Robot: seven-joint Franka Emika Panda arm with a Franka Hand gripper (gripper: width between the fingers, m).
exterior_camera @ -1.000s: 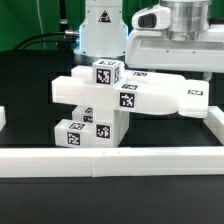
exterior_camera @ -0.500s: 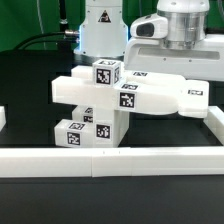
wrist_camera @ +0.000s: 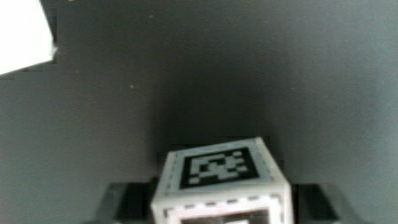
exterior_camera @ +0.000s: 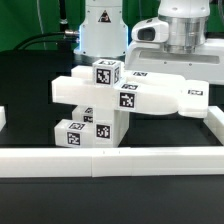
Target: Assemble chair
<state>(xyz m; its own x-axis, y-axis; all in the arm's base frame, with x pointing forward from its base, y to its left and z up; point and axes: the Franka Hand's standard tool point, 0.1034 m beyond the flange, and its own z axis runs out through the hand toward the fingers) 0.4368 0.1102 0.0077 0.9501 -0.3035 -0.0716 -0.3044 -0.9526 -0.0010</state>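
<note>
Chair parts [exterior_camera: 112, 105]: chunky matte-white pieces bearing black-and-white square tags, heaped together on the black table, just behind the front rail and near the middle of the exterior view.
Top of the heap: a small tagged block [exterior_camera: 106, 72] sits uppermost; a long piece [exterior_camera: 165, 97] reaches toward the exterior view's right.
Wrist view: one white tagged part [wrist_camera: 221, 176] sits close under the camera, between the two dark fingers [wrist_camera: 128, 199].
Gripper [wrist_camera: 217, 205]: jaws narrowed around that tagged part; whether they truly grip it, I cannot tell.
Arm [exterior_camera: 180, 25]: white, above the heap's right side in the exterior view.
Border rail [exterior_camera: 110, 160]: long and white, along the front.
Table [exterior_camera: 30, 80]: black.
</note>
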